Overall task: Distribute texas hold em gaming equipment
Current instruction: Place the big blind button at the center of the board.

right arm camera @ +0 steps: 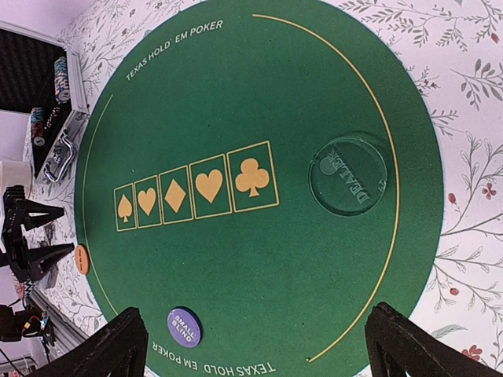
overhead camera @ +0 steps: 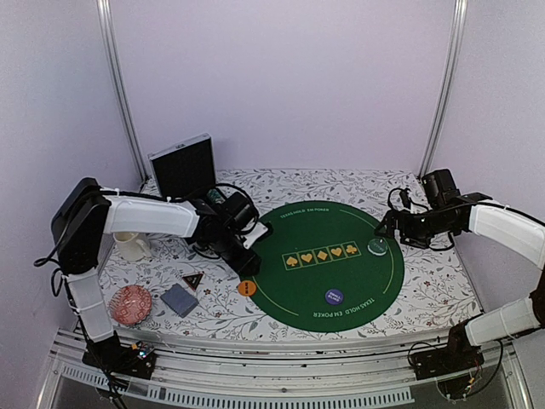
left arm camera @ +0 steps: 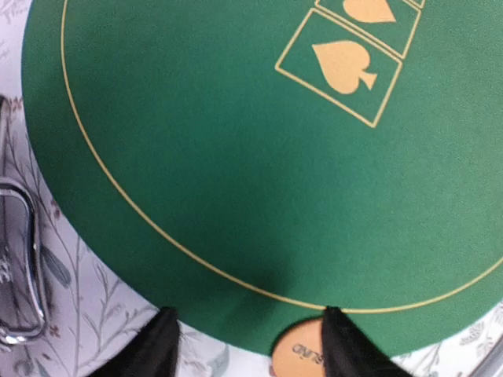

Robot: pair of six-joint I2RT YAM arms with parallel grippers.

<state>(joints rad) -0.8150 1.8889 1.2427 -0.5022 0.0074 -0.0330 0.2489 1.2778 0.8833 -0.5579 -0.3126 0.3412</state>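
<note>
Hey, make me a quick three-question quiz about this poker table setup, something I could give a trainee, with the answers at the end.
1. True or false: the orange button lies at the rim of the green mat, outside its gold ring.
2. The clear dealer button lies nearest which printed suit? A. spade B. diamond C. club
3. How many suit boxes are printed in the row on the mat?
Key: 1 true; 2 C; 3 five.
</note>
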